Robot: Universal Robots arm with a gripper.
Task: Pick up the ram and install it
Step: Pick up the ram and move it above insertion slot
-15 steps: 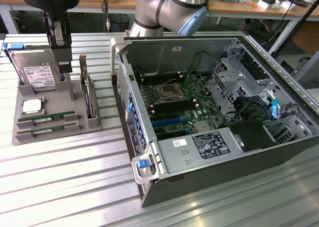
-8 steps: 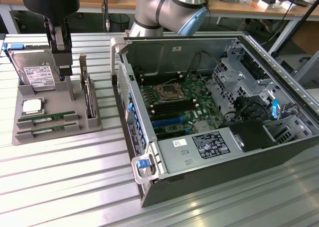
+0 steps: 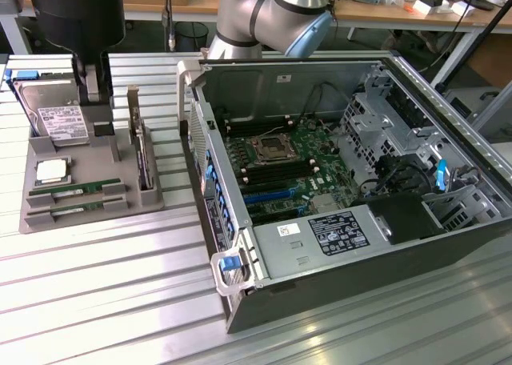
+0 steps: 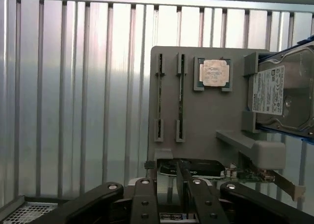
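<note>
Two ram sticks stand on edge in slots of the grey holder point(image 3: 32, 161) at the exterior view's left. They are thin green boards, one point(image 3: 76, 189) just behind the other point(image 3: 74, 207). In the wrist view they are two narrow strips side by side point(image 4: 160, 96) point(image 4: 181, 96). My gripper point(image 3: 92, 89) hangs over the far end of the holder, between the hard drive and the expansion card, well away from the ram. Its black fingers point(image 4: 144, 199) stand open around nothing, and my gripper point(image 4: 171, 197) looks down over the card's end.
The holder also carries a silver hard drive point(image 3: 56, 117) point(image 4: 279, 94), a CPU point(image 3: 52, 171) point(image 4: 215, 72) and an upright expansion card point(image 3: 142, 153) point(image 4: 191, 168). An open computer case point(image 3: 240, 301) lies at the exterior view's right, with its motherboard point(image 3: 280, 157) exposed. Ribbed metal table point(image 3: 104, 293) surrounds them.
</note>
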